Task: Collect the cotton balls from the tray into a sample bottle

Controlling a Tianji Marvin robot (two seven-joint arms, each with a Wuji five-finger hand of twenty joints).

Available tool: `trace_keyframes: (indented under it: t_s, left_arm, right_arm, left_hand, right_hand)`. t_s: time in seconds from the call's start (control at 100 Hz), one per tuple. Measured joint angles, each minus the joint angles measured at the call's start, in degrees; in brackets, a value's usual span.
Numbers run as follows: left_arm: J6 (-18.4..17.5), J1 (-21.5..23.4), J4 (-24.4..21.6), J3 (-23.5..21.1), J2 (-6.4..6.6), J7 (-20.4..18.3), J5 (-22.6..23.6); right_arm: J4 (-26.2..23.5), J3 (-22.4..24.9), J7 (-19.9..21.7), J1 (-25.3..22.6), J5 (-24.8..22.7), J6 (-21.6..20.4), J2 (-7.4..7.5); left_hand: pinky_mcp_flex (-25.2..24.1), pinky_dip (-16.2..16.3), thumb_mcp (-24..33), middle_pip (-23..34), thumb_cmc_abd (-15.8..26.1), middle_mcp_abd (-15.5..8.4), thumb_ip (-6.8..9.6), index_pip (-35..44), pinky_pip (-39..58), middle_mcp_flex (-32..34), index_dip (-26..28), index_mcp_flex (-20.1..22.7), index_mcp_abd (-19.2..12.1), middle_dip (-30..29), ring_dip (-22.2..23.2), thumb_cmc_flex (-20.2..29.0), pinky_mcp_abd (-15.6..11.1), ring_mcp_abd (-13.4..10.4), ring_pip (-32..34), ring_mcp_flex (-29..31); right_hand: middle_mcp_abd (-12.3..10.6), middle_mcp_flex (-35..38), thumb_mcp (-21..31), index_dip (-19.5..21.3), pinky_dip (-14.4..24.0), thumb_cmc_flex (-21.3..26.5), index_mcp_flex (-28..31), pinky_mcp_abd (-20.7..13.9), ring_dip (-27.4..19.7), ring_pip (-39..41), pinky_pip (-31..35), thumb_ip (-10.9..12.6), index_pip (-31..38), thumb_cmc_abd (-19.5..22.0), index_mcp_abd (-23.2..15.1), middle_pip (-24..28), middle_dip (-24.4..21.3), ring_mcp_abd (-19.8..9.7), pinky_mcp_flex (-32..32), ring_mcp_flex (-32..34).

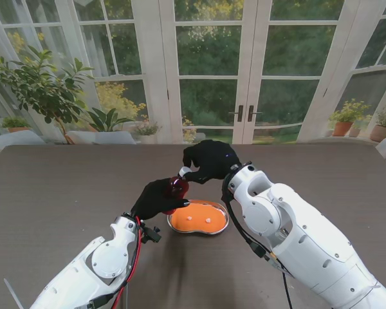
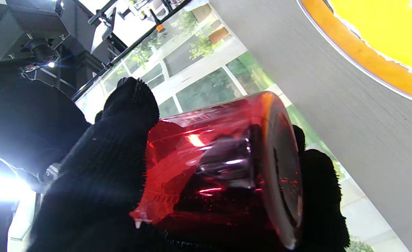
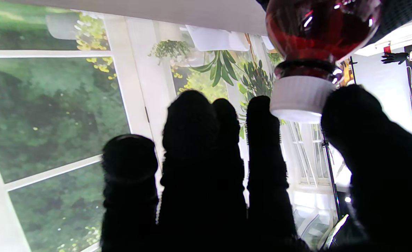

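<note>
A dark red sample bottle [image 1: 177,187] is held off the table by my left hand [image 1: 156,199], which is shut around its body [image 2: 220,164]. Its white cap [image 1: 184,172] points toward my right hand [image 1: 209,161], whose thumb and forefinger pinch the cap [image 3: 300,99]. The other right fingers [image 3: 195,140] are curled, close together. Just nearer to me and to the right lies the orange kidney-shaped tray [image 1: 180,225] with two white cotton balls [image 1: 207,220] in it. The tray's rim [image 2: 363,66] shows in the left wrist view.
The dark brown table [image 1: 51,193] stretches wide on both sides of the tray. Glass doors and potted plants [image 1: 42,87] stand beyond its far edge. A red and black cable [image 1: 136,251] runs along my left forearm.
</note>
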Motion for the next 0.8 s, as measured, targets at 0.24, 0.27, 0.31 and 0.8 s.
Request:
trace_keyframes:
  t_s: [0.24, 0.27, 0.31, 0.8]
  left_arm:
    - [0.08, 0.0, -0.06, 0.0, 0.03, -0.07, -0.07]
    - [0.09, 0.0, -0.06, -0.01, 0.03, -0.08, -0.07]
    - [0.1, 0.0, -0.07, -0.02, 0.04, -0.09, -0.07]
    - [0.17, 0.06, -0.26, -0.12, 0.09, -0.16, 0.0]
  right_arm:
    - [1.02, -0.19, -1.97, 0.26, 0.75, -2.09, -0.32]
    - [1.12, -0.27, -2.2, 0.31, 0.71, -2.27, -0.35]
    - [1.18, -0.35, -2.37, 0.35, 0.63, -2.44, -0.37]
    - [1.48, -0.69, -4.13, 0.43, -1.18, -3.92, -0.48]
  left_hand:
    - [0.0, 0.0, 0.0, 0.0, 0.0, 0.0, 0.0, 0.0, 0.0, 0.0, -0.01, 0.0, 0.01, 0.0, 0.0, 0.0, 0.0, 0.0, 0.0, 0.0]
    - [0.0, 0.0, 0.0, 0.0, 0.0, 0.0, 0.0, 0.0, 0.0, 0.0, -0.01, 0.0, 0.01, 0.0, 0.0, 0.0, 0.0, 0.0, 0.0, 0.0]
    - [0.0, 0.0, 0.0, 0.0, 0.0, 0.0, 0.0, 0.0, 0.0, 0.0, -0.01, 0.0, 0.01, 0.0, 0.0, 0.0, 0.0, 0.0, 0.0, 0.0]
    - [-0.01, 0.0, 0.0, 0.0, 0.0, 0.01, 0.0, 0.0, 0.0, 0.0, -0.01, 0.0, 0.02, 0.01, 0.0, 0.0, 0.0, 0.0, 0.0, 0.0]
  right_hand:
    - [-0.44, 1.07, 4.38, -2.1, -0.1, 4.01, -0.66, 0.0, 0.0, -0.51, 0.0, -0.57, 0.58, -8.09, 0.01, -0.16, 0.88, -1.16, 0.75, 0.64]
    - [-0.44, 1.07, 5.02, -2.1, -0.1, 4.17, -0.66, 0.0, 0.0, -0.55, 0.0, -0.57, 0.58, -8.7, 0.01, -0.16, 0.9, -1.33, 0.81, 0.65]
    - [-0.46, 1.07, 5.47, -2.16, -0.11, 4.69, -0.74, 0.0, 0.0, -0.62, 0.0, -0.75, 0.58, -9.26, 0.01, -0.16, 0.92, -1.4, 0.84, 0.65]
    - [-1.0, 0.4, 9.85, 5.03, -0.76, 7.4, -1.81, -1.28, 0.0, -2.06, 0.0, 1.26, -5.19, -15.82, 1.4, -0.84, 1.37, -2.77, 2.09, 1.36]
